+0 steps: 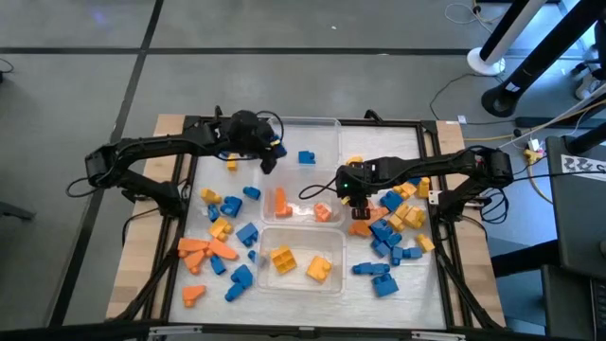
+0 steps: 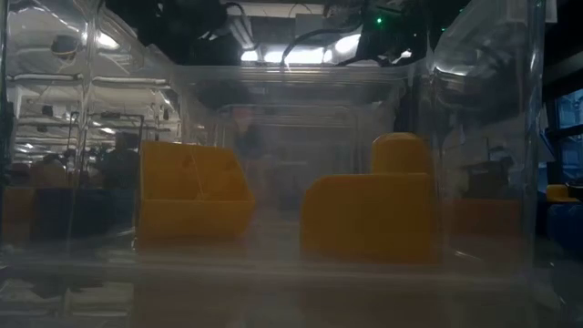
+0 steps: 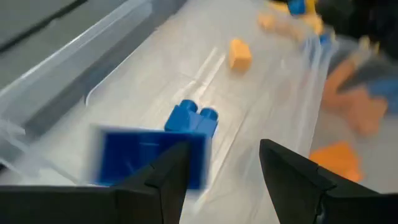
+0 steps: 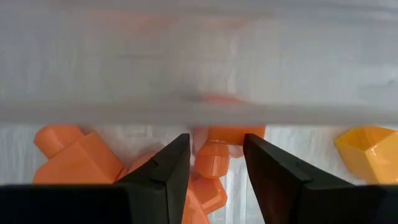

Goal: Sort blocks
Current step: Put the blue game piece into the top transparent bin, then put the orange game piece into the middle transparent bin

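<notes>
Three clear tubs stand in a row down the table's middle. The far tub (image 1: 327, 128) holds a blue block (image 1: 306, 157), the middle tub (image 1: 301, 227) holds orange blocks (image 1: 280, 202), and the near tub (image 1: 336, 239) holds yellow blocks (image 1: 282, 259). My left gripper (image 1: 272, 159) hangs open over the far tub's left part. In its wrist view a blurred blue block (image 3: 149, 158) shows beside one finger, outside the empty gap (image 3: 224, 155). Another blue block (image 3: 193, 119) lies on the tub's floor. My right gripper (image 1: 358, 210) is down beside the middle tub's right wall, part open above orange blocks (image 4: 214, 158). My right gripper has an orange block's round stud in view between its two fingers, but is not holding it. The fingers come steeply from above. Other orange blocks (image 4: 74, 155) lie close around it.
Loose blue, orange and yellow blocks lie in a heap left of the tubs (image 1: 222, 237) and in another to their right (image 1: 393, 232). The middle tub's wall (image 4: 199, 93) stands just beyond my right gripper. A dark frame (image 1: 431, 189) runs round the table.
</notes>
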You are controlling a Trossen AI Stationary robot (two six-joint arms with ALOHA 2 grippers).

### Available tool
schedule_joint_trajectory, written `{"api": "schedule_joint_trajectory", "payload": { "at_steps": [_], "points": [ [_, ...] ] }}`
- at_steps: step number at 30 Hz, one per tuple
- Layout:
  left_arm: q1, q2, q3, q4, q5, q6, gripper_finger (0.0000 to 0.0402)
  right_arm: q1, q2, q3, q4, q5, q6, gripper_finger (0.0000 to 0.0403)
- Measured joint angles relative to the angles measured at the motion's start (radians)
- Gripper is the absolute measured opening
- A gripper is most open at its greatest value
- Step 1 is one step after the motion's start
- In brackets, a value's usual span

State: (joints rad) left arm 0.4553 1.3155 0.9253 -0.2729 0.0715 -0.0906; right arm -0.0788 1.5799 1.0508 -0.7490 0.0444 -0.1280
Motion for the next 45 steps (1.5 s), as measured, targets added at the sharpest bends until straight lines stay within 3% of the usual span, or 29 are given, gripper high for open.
{"api": "schedule_joint_trajectory", "payload": {
  "at_steps": [6, 14, 24, 32, 45],
  "points": [
    [0.001, 0.008, -0.003, -0.091, -0.003, 0.151, 0.0182, 0.0, 0.0, 0.0, 0.0, 0.0, 0.0, 0.0157],
    [0.001, -0.001, -0.004, -0.03, -0.013, 0.027, 0.0182, 0.0, 0.0, 0.0, 0.0, 0.001, 0.0, 0.0157],
    [0.0, -0.001, -0.004, -0.016, -0.013, 0.026, 0.0182, -0.001, 0.001, -0.001, -0.002, 0.05, 0.023, 0.0157],
    [0.0, -0.001, -0.004, -0.016, -0.013, 0.027, 0.0182, -0.001, 0.0, 0.0, 0.001, -0.048, 0.026, 0.0157],
    [0.001, -0.001, -0.004, -0.016, -0.013, 0.027, 0.0182, 0.0, 0.002, 0.076, -0.06, -0.062, 0.005, 0.0157]
  ]
}}
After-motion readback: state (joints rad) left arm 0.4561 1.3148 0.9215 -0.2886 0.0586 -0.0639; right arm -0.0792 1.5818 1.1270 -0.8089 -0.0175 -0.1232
